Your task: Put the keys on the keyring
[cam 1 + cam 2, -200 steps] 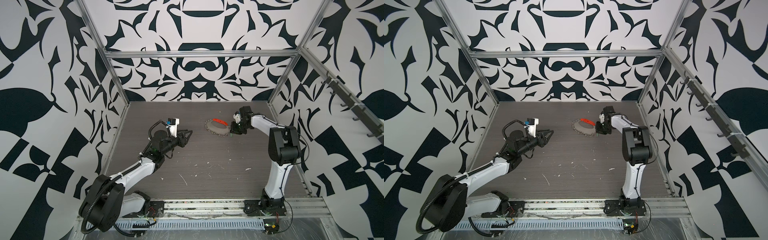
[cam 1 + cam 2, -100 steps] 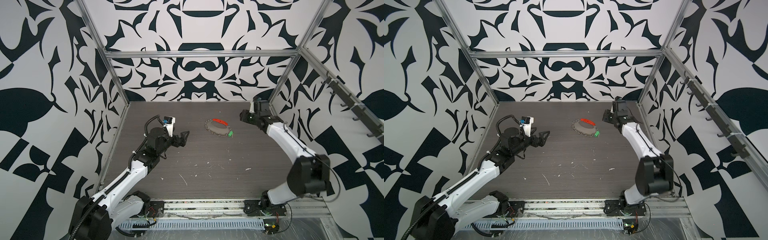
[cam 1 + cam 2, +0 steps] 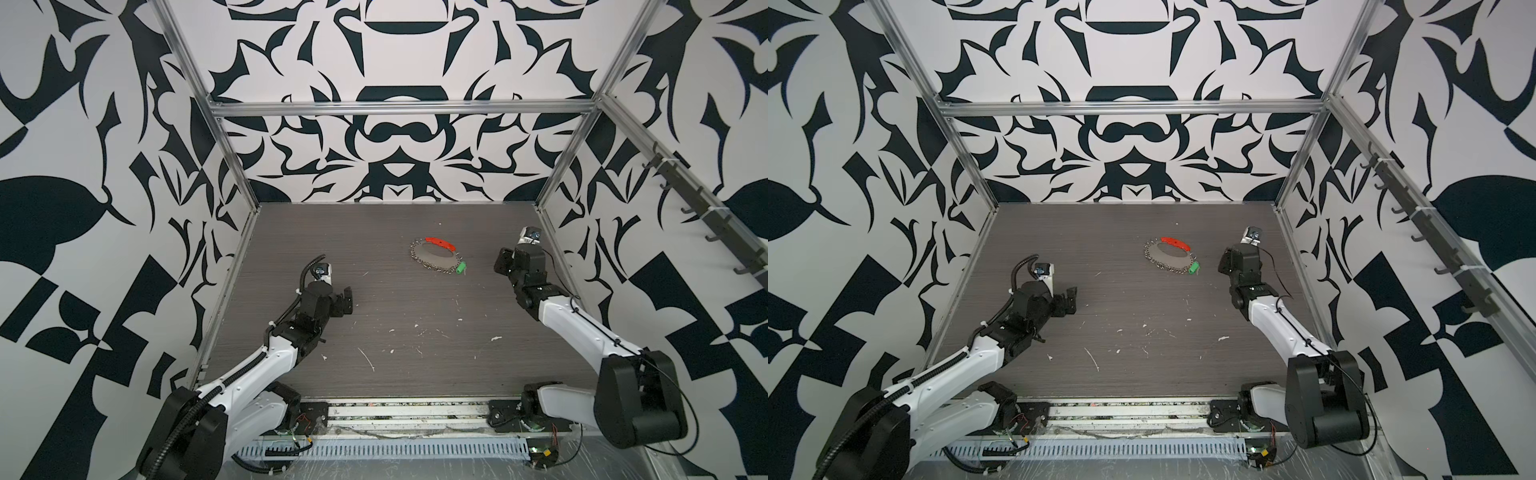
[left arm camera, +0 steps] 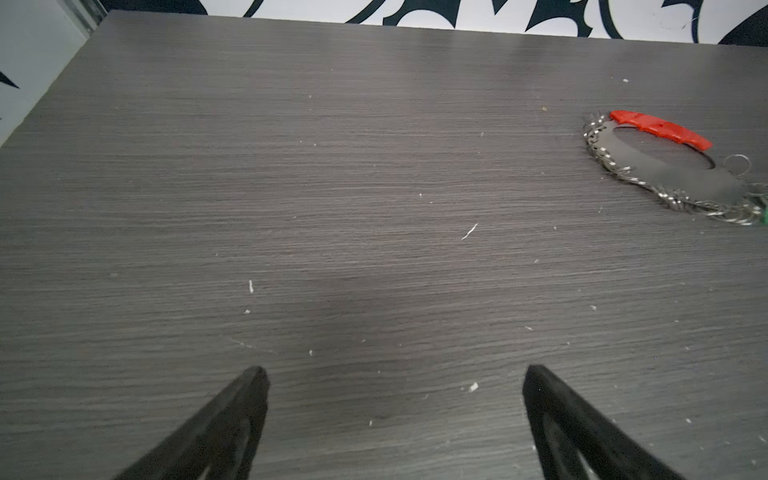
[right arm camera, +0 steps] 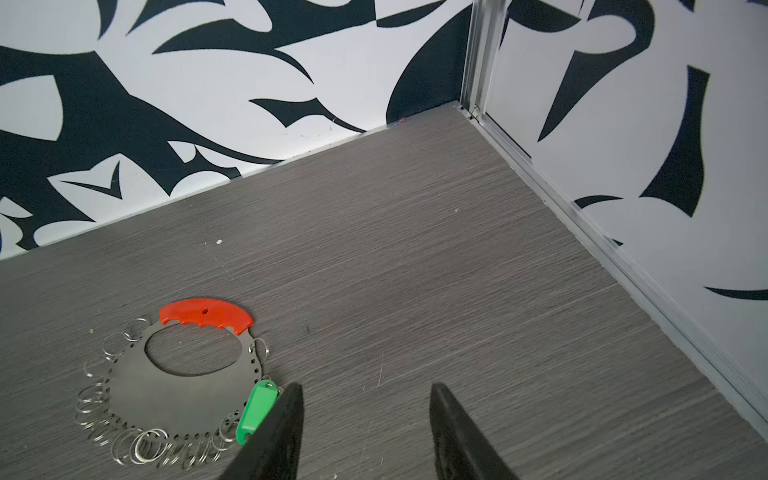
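Note:
The keyring (image 3: 441, 262) (image 3: 1177, 262) lies flat on the dark table at the back middle in both top views: a metal plate edged with silvery rings (image 5: 149, 451) and a curved red segment (image 5: 205, 316). The keys, one green tag (image 3: 459, 269) (image 3: 1193, 269) (image 5: 257, 409), rest at the keyring's (image 5: 166, 395) rim among the rings; whether it is hooked on I cannot tell. My right gripper (image 3: 501, 262) (image 5: 365, 392) is half open and empty, above the table to the right of the keyring. My left gripper (image 3: 348, 297) (image 4: 395, 374) is wide open over bare table, far from the keyring (image 4: 673, 178).
Small white scraps (image 3: 368, 359) dot the table's front half. Patterned walls with aluminium frame posts (image 5: 478, 58) close in three sides. A rail of hooks (image 3: 706, 208) runs along the right wall. The arm bases sit on the front rail (image 3: 407, 411).
The right gripper has let go at the keyring and drawn back to the right, leaving the green tag at its rim. The left gripper opened wide and pulled back to the left.

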`<control>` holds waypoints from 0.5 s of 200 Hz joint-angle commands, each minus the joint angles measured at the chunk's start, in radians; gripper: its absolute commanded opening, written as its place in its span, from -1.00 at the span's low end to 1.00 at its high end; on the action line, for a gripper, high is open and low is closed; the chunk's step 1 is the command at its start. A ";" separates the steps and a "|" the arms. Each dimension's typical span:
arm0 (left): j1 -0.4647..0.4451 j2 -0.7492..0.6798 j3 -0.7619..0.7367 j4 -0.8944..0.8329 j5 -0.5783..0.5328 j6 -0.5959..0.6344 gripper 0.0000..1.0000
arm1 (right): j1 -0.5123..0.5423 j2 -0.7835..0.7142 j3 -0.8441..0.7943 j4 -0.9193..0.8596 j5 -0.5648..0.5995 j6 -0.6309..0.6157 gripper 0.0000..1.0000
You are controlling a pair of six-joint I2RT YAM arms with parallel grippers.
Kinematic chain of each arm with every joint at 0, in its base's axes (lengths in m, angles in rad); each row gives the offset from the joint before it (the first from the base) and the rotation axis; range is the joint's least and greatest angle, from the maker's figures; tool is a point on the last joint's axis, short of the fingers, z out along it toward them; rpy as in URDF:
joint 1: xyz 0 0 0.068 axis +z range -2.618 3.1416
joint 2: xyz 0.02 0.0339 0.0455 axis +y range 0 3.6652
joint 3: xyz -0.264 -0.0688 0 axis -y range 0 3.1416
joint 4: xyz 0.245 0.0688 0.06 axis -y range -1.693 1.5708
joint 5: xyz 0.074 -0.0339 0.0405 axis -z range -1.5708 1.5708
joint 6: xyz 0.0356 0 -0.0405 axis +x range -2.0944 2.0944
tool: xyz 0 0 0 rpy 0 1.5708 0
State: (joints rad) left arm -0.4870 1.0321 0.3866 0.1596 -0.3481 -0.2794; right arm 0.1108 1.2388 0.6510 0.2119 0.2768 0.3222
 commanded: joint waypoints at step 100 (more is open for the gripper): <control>0.004 0.117 0.053 -0.011 0.014 -0.064 0.99 | -0.002 0.268 -0.140 0.647 0.059 -0.369 0.22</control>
State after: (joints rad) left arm -0.4866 1.1419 0.4225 0.1909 -0.3370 -0.3218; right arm 0.1108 1.4628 0.4782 0.6441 0.3237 0.0307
